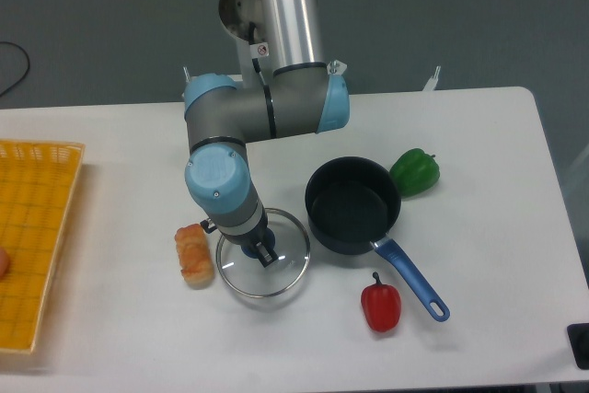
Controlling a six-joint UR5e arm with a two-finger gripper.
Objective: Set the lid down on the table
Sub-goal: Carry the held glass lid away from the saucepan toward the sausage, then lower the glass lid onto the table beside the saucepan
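The lid [276, 275], a clear glass disc with a silver rim, hangs just above the white table [479, 135], just left of the dark blue pot [352, 205]. My gripper [256, 249] points straight down over the lid's centre. Its fingers close around the dark blue knob [249, 248]. The wrist hides most of the fingers and the knob.
A bread roll [194, 255] lies just left of the lid. A red pepper [381, 306] sits front right, by the pot's blue handle [412, 279]. A green pepper [415, 171] is right of the pot. A yellow-orange basket [37, 227] is at the far left.
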